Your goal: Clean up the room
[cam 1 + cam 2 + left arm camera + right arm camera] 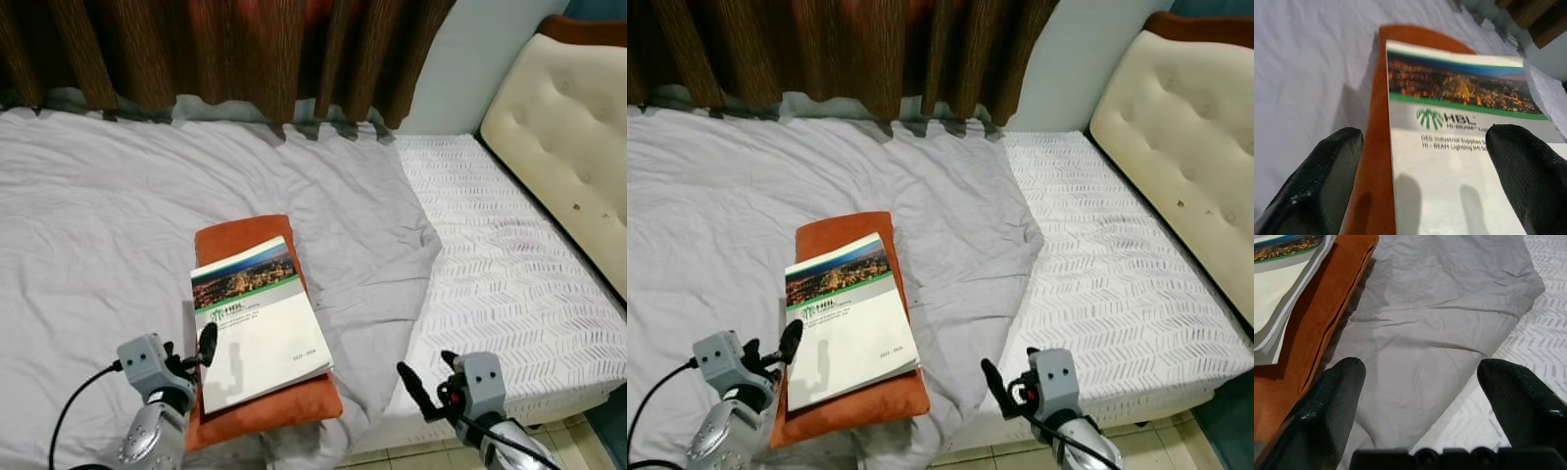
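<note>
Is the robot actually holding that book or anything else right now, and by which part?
Nothing is held. The left gripper is open at the left edge of the book on the orange cushion; the right gripper is open above the grey sheet.

Two silver arms are showing grey boxy wrist blocks and textured black fingers (1317, 181) (a black cable is trailing from the left one).

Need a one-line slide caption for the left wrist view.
Left gripper open over the HBL booklet lying on an orange cushion on the grey bedsheet.
</note>
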`<state>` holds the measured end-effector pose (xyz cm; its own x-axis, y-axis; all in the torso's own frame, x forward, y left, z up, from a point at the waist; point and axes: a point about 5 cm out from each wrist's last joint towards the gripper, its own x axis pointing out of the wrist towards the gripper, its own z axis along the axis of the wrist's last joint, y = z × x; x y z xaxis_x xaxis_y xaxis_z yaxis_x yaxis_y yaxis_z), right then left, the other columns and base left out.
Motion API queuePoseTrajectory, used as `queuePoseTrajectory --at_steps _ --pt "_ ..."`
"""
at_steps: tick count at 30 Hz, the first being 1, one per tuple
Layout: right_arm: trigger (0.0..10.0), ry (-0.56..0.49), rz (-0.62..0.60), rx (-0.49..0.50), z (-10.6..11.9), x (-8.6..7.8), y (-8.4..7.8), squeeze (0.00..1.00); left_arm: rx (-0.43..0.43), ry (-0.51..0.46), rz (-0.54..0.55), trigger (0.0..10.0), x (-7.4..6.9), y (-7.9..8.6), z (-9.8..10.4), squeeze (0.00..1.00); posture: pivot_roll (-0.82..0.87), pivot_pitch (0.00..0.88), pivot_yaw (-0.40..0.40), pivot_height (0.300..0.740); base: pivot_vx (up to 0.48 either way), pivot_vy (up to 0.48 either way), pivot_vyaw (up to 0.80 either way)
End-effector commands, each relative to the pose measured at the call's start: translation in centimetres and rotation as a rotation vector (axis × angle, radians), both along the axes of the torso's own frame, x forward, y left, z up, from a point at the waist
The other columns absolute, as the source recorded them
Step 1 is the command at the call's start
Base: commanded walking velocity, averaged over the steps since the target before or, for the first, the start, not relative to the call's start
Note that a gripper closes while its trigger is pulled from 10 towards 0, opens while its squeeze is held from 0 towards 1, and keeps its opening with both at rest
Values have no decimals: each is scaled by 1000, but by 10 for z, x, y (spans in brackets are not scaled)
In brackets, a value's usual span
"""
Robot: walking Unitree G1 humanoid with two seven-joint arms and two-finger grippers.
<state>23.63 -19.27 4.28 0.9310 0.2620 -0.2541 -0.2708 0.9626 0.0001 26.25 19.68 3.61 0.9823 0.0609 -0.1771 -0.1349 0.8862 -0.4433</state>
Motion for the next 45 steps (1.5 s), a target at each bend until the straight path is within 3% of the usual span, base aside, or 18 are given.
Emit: queuePoseTrajectory --at_steps 1,3,19,27,38,45 --pt "10000 13 -3 -15 -3 -2 -4 0 -66 51 22 10000 -2 -4 -10 0 -45 149 -163 740 0 0 0" --pt "10000 9 0 -19 -2 -2 -4 0 -135 88 44 10000 -2 -6 -20 0 -56 144 -163 740 0 0 0" --pt "10000 3 -3 -31 -2 -3 -5 0 -229 119 24 10000 11 -16 -29 0 -71 135 -161 740 0 0 0" --pt "10000 -3 -1 -31 -1 -1 -4 0 -224 101 -36 10000 23 -25 -24 0 -72 128 -156 740 0 0 0" --pt "10000 -3 -15 -26 -3 -1 -3 0 -273 176 -52 10000 23 -25 -36 0 -77 122 -140 740 0 0 0" --pt "10000 -5 -15 -27 -3 1 -2 0 -274 190 -105 10000 32 -35 -33 0 -75 115 -137 740 0 0 0"
